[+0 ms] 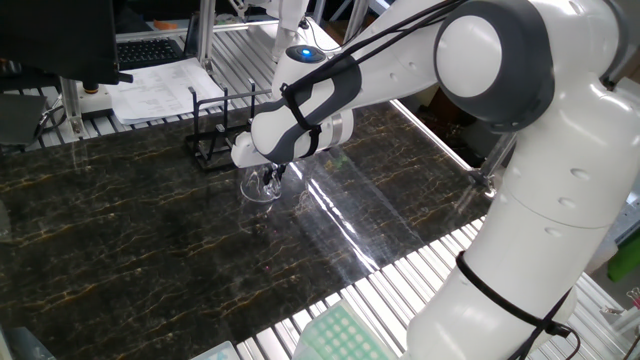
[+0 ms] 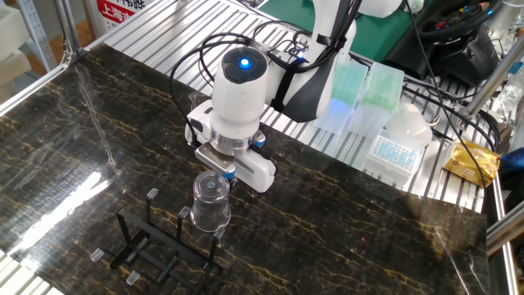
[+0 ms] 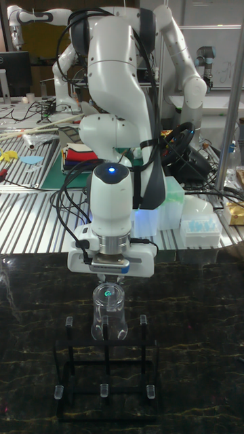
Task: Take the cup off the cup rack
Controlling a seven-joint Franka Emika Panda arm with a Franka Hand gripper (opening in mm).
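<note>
The clear glass cup [image 1: 258, 188] [image 2: 210, 209] [image 3: 108, 319] stands upside down, base up, just off the robot side of the black wire cup rack [image 1: 210, 140] [image 2: 155, 246] [image 3: 102, 373]. It is low over the dark marble table, and I cannot tell whether its rim touches the top. My gripper [image 1: 272, 172] [image 2: 223, 170] [image 3: 108, 277] points straight down from above and looks shut on the cup's robot side. The rack's pegs are bare in these views.
Papers and a keyboard [image 1: 160, 85] lie behind the rack on the slatted bench. Pipette-tip boxes [image 2: 385, 152] and green boxes [image 2: 352, 90] sit beyond the marble top, with a yellow bag [image 2: 471, 162] further right. A green tray [image 1: 340, 335] sits at the near edge.
</note>
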